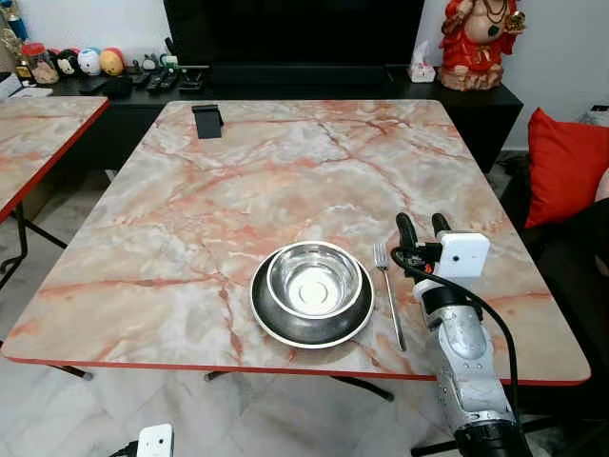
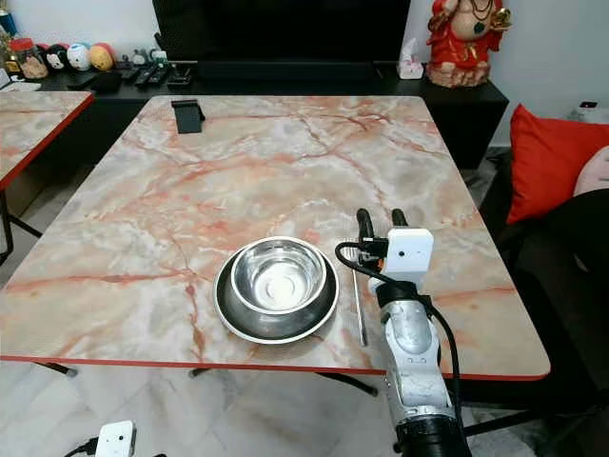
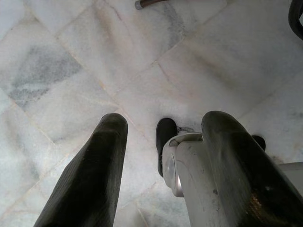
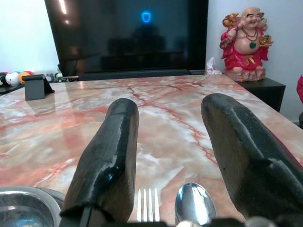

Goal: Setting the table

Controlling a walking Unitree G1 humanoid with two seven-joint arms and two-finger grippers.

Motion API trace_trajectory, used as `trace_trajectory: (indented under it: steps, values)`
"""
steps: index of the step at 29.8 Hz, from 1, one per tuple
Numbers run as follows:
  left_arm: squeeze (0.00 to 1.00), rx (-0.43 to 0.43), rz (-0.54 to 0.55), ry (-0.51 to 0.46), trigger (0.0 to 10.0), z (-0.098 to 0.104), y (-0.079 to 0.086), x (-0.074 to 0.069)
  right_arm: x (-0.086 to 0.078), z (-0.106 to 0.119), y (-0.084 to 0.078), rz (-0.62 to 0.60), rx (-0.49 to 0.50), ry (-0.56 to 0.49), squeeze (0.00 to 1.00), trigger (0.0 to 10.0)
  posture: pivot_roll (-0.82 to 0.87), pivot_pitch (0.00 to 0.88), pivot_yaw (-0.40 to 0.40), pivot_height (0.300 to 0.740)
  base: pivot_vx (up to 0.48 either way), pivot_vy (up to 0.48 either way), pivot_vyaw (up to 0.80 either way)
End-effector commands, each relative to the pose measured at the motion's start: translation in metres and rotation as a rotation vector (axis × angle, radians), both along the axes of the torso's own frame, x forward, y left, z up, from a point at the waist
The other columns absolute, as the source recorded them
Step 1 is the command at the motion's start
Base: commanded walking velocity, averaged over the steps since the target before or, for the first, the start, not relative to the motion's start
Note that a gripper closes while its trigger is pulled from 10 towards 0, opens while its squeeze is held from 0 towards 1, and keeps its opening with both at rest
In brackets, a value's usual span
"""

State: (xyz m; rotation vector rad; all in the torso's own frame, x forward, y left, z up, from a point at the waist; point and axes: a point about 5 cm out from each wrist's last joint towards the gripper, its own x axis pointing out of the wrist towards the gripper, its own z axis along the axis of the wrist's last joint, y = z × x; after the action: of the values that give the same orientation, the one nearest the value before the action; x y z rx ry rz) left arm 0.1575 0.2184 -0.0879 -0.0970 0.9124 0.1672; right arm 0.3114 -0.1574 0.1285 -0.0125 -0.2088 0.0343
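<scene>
A steel bowl (image 1: pixel 314 278) sits in a steel plate (image 1: pixel 285 326) near the front edge of the marble table (image 1: pixel 247 190). Just right of the plate lies a fork (image 1: pixel 389 295), tines pointing away from me. My right gripper (image 1: pixel 423 224) hovers over the table right of the fork, fingers open and empty. In the right wrist view a spoon (image 4: pixel 195 203) lies on the table below the gap between the fingers (image 4: pixel 113 156), beside the fork tines (image 4: pixel 147 204). My left gripper (image 3: pixel 165 120) hangs open over the floor tiles.
A black stand (image 1: pixel 206 120) sits at the table's far left. A second marble table (image 1: pixel 38 133) stands to the left. Behind are a dark console with a TV (image 1: pixel 295 33) and a red statue (image 1: pixel 479 38). A red cushion (image 1: pixel 566 162) lies at the right.
</scene>
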Motion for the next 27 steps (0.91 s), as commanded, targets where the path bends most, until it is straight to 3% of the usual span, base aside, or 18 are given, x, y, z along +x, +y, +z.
trace_trajectory:
  steps: [1, 27]
  values:
    - [0.0, 0.012, -0.002, 0.018, 10.0, -0.0011, 0.0019, -0.0027, 0.0007, 0.0063, 0.0016, 0.01, 0.002, -0.027, 0.0, 10.0, -0.1, 0.0, 0.02, 0.74, 0.0, 0.0, 0.0]
    - [0.0, 0.007, -0.009, -0.025, 10.0, 0.0025, -0.0012, 0.0058, 0.0013, 0.007, 0.0017, 0.012, 0.002, -0.031, 0.0, 10.0, -0.1, 0.0, 0.019, 0.74, 0.0, 0.0, 0.0]
